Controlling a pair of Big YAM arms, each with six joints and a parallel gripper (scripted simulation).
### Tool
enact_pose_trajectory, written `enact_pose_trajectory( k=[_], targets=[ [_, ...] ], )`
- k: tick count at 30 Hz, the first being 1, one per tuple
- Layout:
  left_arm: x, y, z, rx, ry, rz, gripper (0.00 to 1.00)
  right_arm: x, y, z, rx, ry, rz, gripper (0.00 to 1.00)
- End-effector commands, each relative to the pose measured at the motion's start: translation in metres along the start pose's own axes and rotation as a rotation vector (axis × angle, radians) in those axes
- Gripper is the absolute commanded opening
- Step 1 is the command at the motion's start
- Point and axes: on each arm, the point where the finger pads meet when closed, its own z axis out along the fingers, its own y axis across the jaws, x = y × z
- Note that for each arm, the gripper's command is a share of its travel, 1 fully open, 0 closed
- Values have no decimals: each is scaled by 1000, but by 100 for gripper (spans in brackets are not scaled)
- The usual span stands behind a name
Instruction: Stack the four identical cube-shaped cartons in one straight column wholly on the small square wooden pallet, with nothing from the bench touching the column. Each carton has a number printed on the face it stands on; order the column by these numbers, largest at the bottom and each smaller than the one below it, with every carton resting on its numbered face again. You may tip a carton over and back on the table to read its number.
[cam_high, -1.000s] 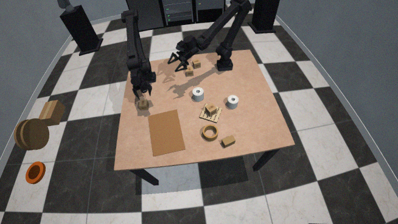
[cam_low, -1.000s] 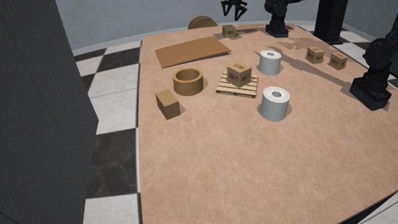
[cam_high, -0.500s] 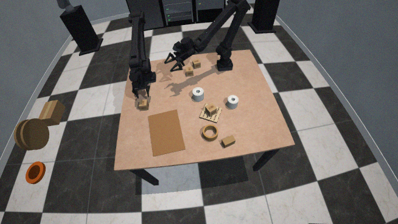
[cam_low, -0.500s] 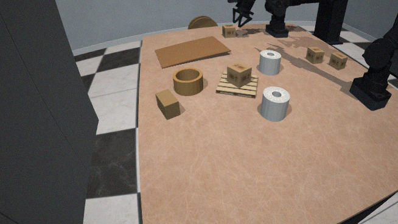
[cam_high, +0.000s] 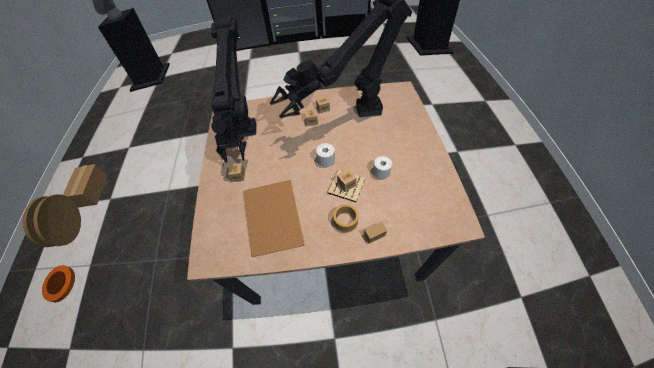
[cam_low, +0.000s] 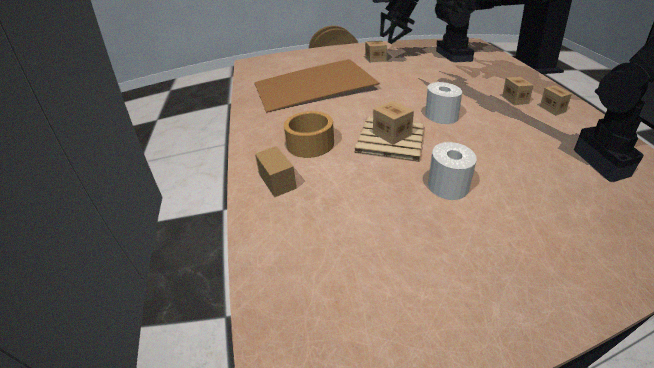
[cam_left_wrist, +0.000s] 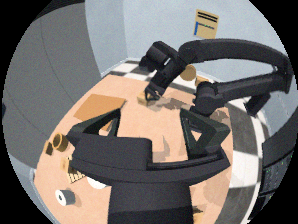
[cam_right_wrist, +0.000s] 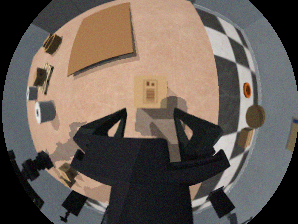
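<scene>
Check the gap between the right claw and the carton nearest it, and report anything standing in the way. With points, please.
Nothing visible stands between the right claw (cam_high: 231, 156) (cam_low: 388, 39) (cam_left_wrist: 151, 97) (cam_right_wrist: 150, 111) and that carton (cam_high: 236, 172) (cam_low: 376, 51) (cam_left_wrist: 142, 99) (cam_right_wrist: 150, 91). The right wrist view shows the carton just beyond the open fingertips, with only shadow falling beside it.
</scene>
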Motion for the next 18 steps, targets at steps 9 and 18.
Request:
enact_pose_trajectory(
  k=[9, 18],
  targets=[
    [-6, -1, 0, 0, -15, 8, 100, -18, 2, 14, -2, -21, 16, 79],
    [-6, -1, 0, 0, -15, 8, 100, -18, 2, 28, -1, -21, 17, 79]
  ],
)
